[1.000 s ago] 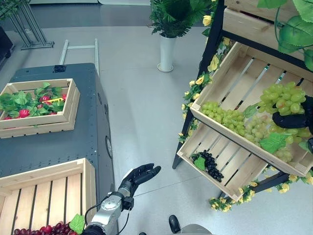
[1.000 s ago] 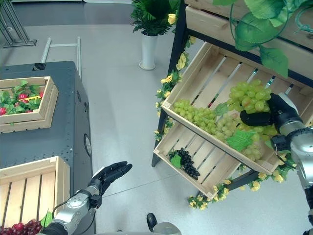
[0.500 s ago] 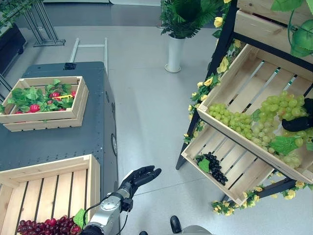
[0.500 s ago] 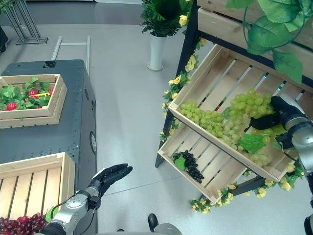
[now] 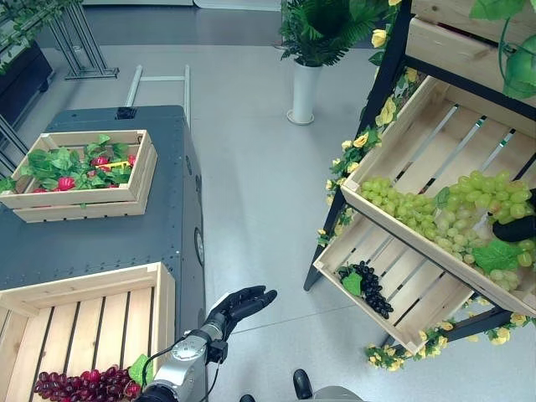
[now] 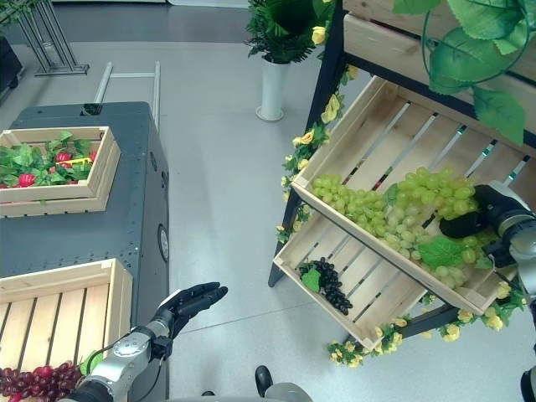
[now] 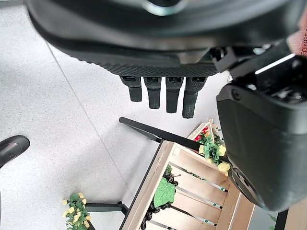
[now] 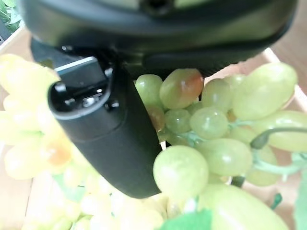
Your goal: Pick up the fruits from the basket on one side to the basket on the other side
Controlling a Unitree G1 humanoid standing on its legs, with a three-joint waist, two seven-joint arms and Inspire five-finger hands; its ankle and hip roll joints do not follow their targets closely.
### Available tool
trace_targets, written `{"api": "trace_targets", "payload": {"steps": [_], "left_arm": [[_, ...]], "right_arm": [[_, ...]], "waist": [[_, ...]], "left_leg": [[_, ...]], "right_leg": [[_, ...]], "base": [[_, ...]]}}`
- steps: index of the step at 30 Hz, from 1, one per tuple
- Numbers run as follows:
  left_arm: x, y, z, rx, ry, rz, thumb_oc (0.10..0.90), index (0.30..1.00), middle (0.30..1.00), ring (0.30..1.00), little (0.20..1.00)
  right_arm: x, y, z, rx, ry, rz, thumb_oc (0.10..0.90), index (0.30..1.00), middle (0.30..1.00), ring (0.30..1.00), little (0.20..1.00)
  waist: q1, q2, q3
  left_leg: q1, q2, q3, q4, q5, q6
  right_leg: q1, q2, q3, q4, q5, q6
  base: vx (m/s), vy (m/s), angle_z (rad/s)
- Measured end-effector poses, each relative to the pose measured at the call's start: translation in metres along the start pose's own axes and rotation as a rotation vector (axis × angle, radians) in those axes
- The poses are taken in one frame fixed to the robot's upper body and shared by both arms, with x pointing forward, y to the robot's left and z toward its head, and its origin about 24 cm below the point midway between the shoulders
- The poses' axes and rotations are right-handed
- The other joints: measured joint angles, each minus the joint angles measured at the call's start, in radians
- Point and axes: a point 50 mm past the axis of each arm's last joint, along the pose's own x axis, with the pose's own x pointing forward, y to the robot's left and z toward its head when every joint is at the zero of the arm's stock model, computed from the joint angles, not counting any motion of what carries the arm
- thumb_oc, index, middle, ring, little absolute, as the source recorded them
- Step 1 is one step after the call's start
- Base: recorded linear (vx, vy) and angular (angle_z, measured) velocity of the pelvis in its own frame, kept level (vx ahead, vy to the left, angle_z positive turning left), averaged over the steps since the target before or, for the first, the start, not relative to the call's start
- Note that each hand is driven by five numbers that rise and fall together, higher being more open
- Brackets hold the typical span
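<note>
- Far left of the left hand: wooden crate (image 5: 134, 180) of leafy greens and red fruit on the dark cabinet (image 5: 100, 243); not part of this step.
- Just left of the left hand: slatted crate (image 5: 159, 306) with a red grape bunch (image 5: 79, 387) in its near corner.
- Left hand (image 5: 239, 303) hangs over the floor beside that crate, fingers straight and relaxed, holding nothing.
- Right of it, on the lower shelf of the rack: crate (image 6: 368, 293) with a black grape bunch (image 6: 328, 283).
- Upper tilted crate (image 6: 368, 142) holds the green grape bunch (image 6: 394, 209), heaped at the low end, touching the right hand.
- Right hand (image 6: 486, 219) is pushed into the green grapes; its wrist view shows the thumb (image 8: 105, 139) against the berries. Fingers are buried; whether they are closed on the bunch I cannot tell.
- To do well: let the bunch rest on the other green grapes, then make sure the hand is open and draw it away, watch the leaf (image 6: 441, 251) doesn't snag.
</note>
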Motion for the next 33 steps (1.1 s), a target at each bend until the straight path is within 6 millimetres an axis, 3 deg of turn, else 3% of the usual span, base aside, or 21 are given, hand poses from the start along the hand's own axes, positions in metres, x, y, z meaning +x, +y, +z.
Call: {"api": "trace_targets", "payload": {"steps": [12, 19, 27, 33], "left_arm": [[0.0, 0.0, 0.0, 0.0, -0.001, -0.001, 0.8, 0.9, 0.9, 0.9, 0.9], [0.0, 0.0, 0.0, 0.018, 0.002, -0.003, 0.8, 0.9, 0.9, 0.9, 0.9], [0.0, -0.001, 0.0, 0.015, 0.001, -0.001, 0.8, 0.9, 0.9, 0.9, 0.9], [0.0, -0.003, -0.002, 0.006, 0.003, -0.002, 0.8, 0.9, 0.9, 0.9, 0.9]], "right_arm": [[-0.004, -0.002, 0.009, 0.018, -0.058, -0.016, 0.8, 0.9, 0.9, 0.9, 0.9], [-0.01, 0.004, 0.015, -0.01, -0.12, -0.036, 0.8, 0.9, 0.9, 0.9, 0.9], [-0.023, 0.002, 0.017, -0.151, -0.187, -0.189, 0.8, 0.9, 0.9, 0.9, 0.9], [-0.046, -0.001, 0.045, -0.283, -0.362, -0.358, 0.8, 0.9, 0.9, 0.9, 0.9]], "waist": [[-0.005, 0.001, 0.0], [-0.031, 0.001, 0.0], [-0.061, 0.003, 0.0], [-0.085, 0.025, -0.001]], "left_leg": [[-0.001, 0.001, 0.003, 0.0, -0.001, 0.0], [-0.003, 0.002, 0.006, 0.0, -0.002, 0.001], [-0.002, 0.002, 0.012, 0.0, -0.002, 0.001], [-0.006, 0.003, 0.017, 0.0, -0.004, -0.002]], "right_leg": [[-0.002, 0.002, 0.002, 0.0, -0.003, 0.0], [-0.005, 0.002, 0.005, -0.003, -0.004, 0.001], [-0.006, 0.003, 0.009, -0.003, -0.006, 0.001], [-0.013, 0.004, 0.014, -0.003, -0.006, 0.002]], "base": [[0.0, 0.0, 0.0], [0.0, 0.0, 0.0], [0.0, 0.003, -0.01], [0.0, 0.006, -0.02]]}}
